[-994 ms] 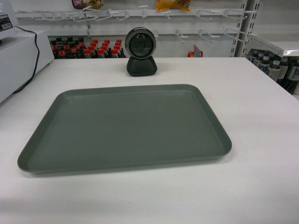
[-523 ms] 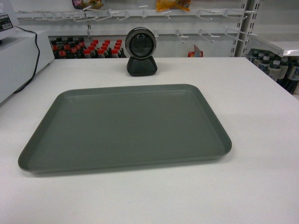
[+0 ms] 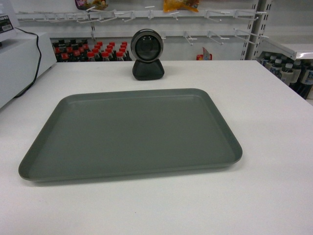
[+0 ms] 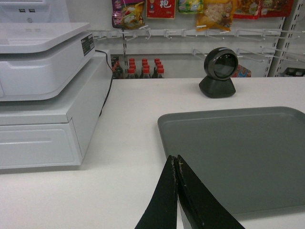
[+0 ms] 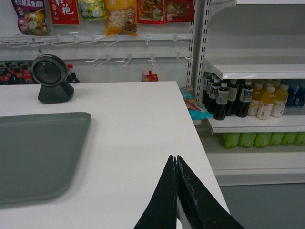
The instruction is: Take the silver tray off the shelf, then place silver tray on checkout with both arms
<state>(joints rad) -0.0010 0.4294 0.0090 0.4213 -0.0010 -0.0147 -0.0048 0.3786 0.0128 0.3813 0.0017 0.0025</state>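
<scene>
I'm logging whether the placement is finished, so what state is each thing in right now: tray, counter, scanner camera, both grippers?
silver tray: lying flat on the checkout, right side up, nothing in it, not held.
checkout: bears the tray and the black camera.
black camera: upright on its base, behind the tray, apart from it.
left gripper: shut, holding nothing, off the tray.
right gripper: shut, holding nothing, beside the tray and clear of it.
</scene>
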